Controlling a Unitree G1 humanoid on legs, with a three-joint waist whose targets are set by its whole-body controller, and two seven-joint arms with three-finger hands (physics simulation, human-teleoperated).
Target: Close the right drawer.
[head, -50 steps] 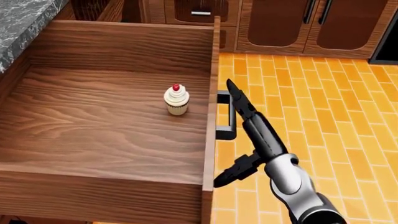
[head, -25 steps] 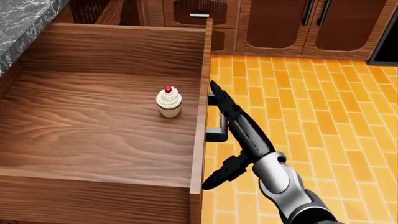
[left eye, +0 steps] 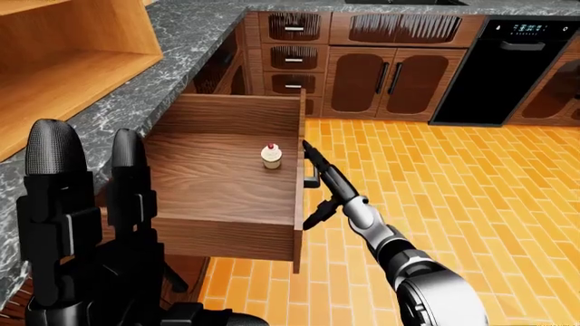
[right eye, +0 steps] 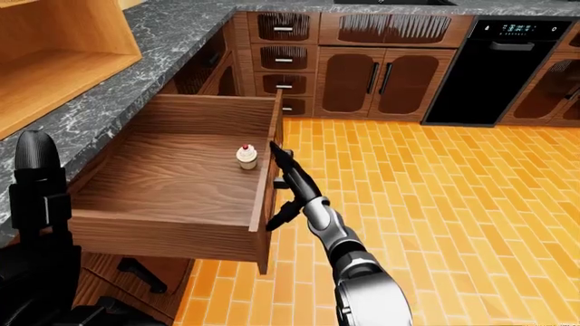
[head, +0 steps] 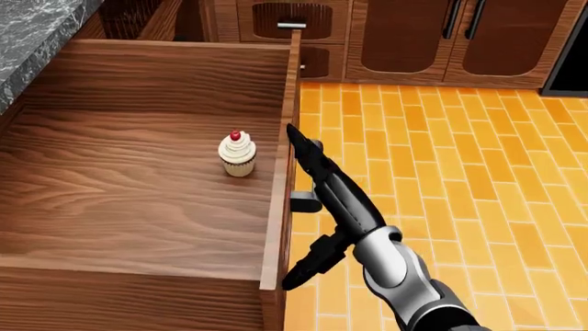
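Drawer (head: 138,200) pulled far out from under the grey stone table (left eye: 195,41), wooden floor bare except for one item. Left to right in the left-eye view: left hand (left eye: 86,224) raised close to the camera at the lower left, black fingers (left eye: 49,170) upright and spread apart, gripping nothing. Above it, at the table's left edge, an open light-wood shelf unit (left eye: 63,54). Next, inside the drawer, a cupcake (head: 237,154) with white frosting and a red cherry, upright, near the drawer's right wall and apart from it. Then the drawer's front panel (head: 280,172), seen edge-on, with a dark handle (head: 306,201) on its outer face. Right hand (head: 308,200) just beside that panel, long fingers (head: 308,155) stretched flat along the outer face and across the handle, one lower finger splayed down toward the floor; fingers apart, closed round nothing. Contact with the panel likely but cannot be told for certain. Silver forearm (head: 395,269) running down to the head view's bottom edge. Farther right, orange brick-pattern floor (left eye: 471,190). Along the top of the eye views, brown cabinets (left eye: 389,75) with dark door handles and small closed drawers, and a black appliance (left eye: 503,68) at the far right.
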